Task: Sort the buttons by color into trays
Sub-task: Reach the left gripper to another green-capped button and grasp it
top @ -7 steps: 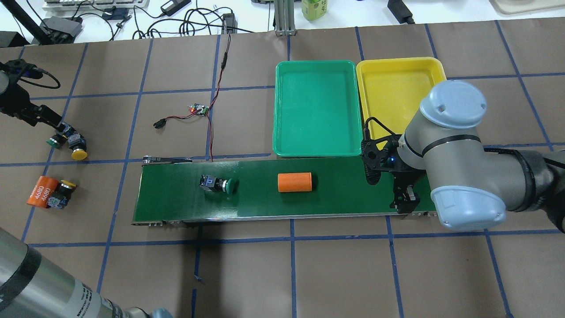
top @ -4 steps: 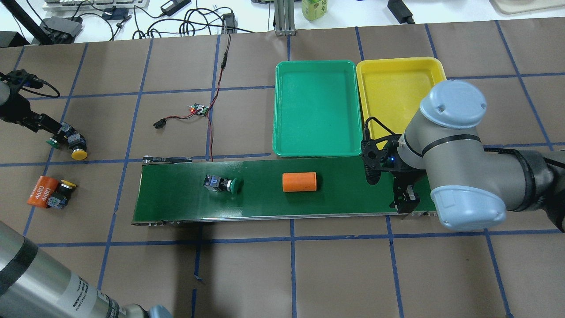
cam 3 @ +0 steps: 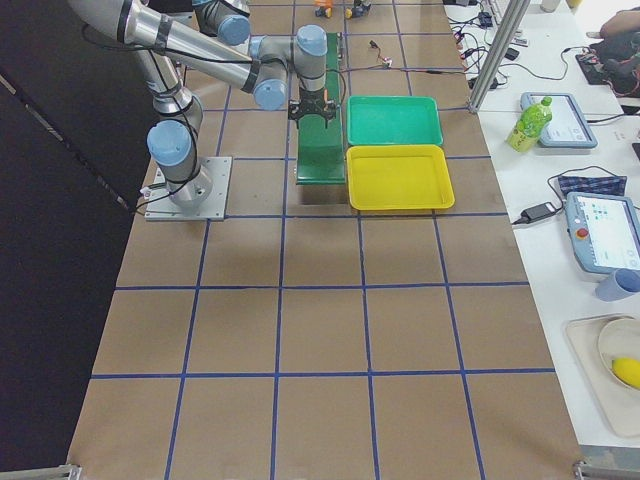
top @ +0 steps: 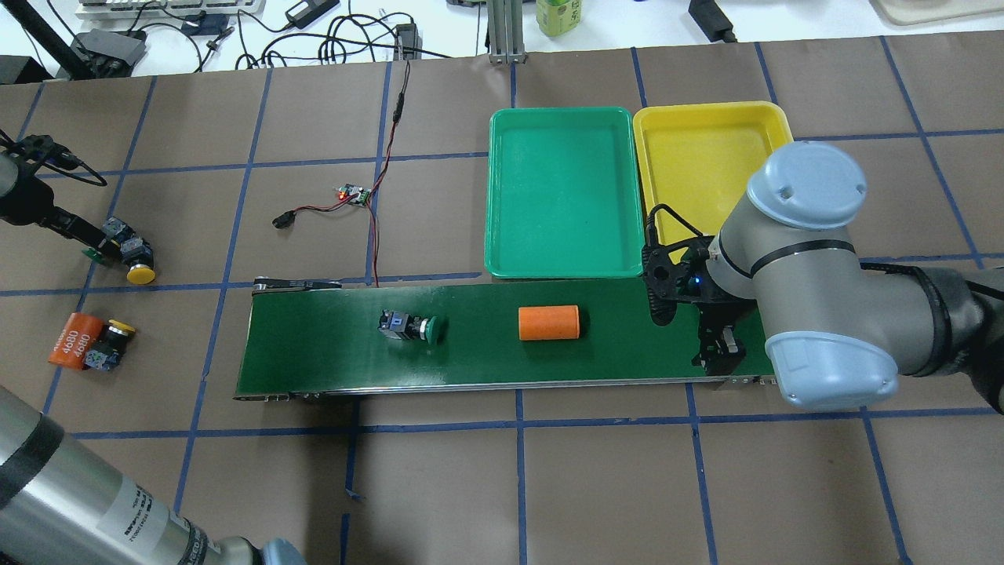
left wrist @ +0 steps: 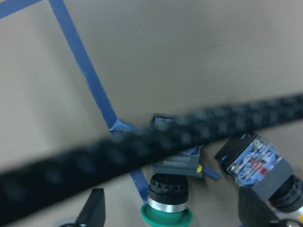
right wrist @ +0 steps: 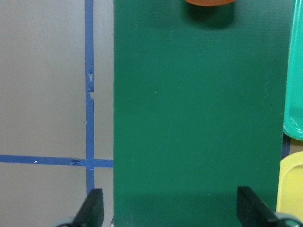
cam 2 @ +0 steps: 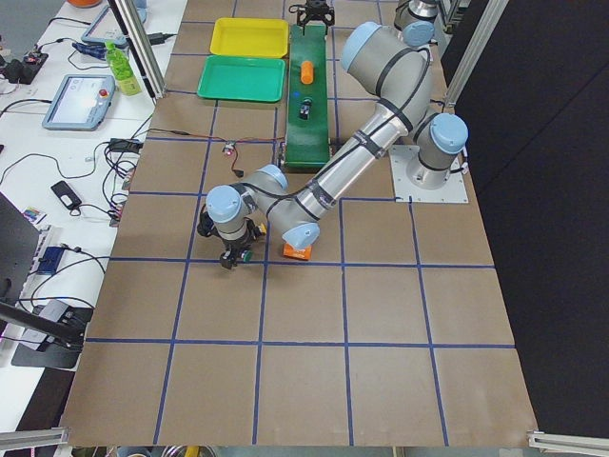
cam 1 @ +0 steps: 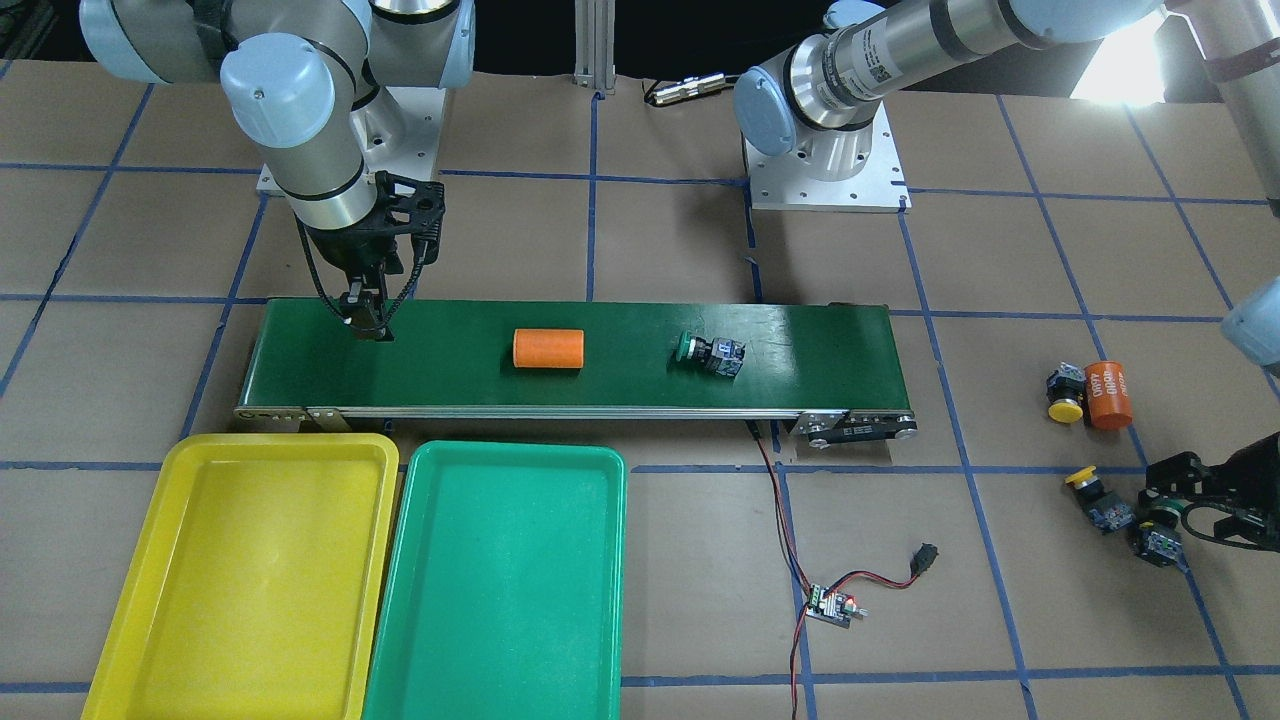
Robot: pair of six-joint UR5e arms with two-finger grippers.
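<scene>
One green button [top: 412, 326] lies on its side on the belt. A second green button [left wrist: 171, 191] sits on the table between the spread fingers of my open left gripper [top: 88, 235], cap toward the camera. A yellow button [top: 140, 267] lies right beside it, its body [left wrist: 258, 165] near one finger. Another yellow button [top: 114, 336] leans against an orange cylinder [top: 74, 340]. My right gripper [top: 718, 353] hangs open over the belt's end with nothing in it. The green tray [top: 561, 192] and yellow tray [top: 706, 157] stand side by side beyond the belt, both bare.
An orange cylinder [top: 549, 322] rides on the dark-green conveyor belt [top: 314, 353]. A small circuit board [top: 353, 194] with red and black wires lies on the table behind the belt. A blurred black cable [left wrist: 142, 151] crosses the left wrist view.
The green button and the orange cylinder on the belt have travelled toward my right gripper. My left gripper has moved down beside the buttons. The right arm has not moved.
</scene>
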